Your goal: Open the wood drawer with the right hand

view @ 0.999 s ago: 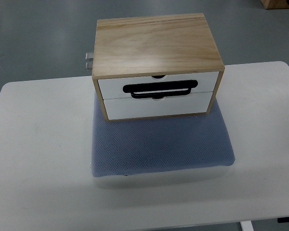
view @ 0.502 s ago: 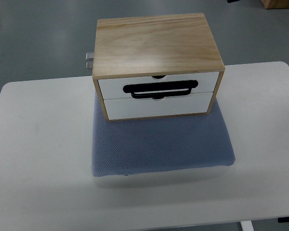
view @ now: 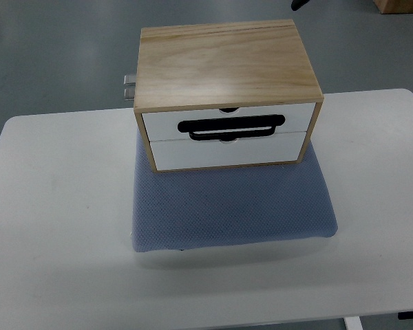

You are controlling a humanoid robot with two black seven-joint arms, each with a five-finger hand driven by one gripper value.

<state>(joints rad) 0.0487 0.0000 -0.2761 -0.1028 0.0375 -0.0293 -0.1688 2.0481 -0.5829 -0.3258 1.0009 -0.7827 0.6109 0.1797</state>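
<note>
Only a fingertip of the right hand shows, so its state cannot be told; the wood drawer box (view: 227,93) (both drawers closed) sits on a blue mat (view: 234,210) on the counter (view: 55,227).

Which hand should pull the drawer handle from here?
Only a fingertip of the right hand is in view. The black handle sits slightly right of table centre on the wooden drawer box, marginally favouring the right; drawers look shut.

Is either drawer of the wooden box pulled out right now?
No, both white drawer fronts sit flush in the wooden box.
</note>
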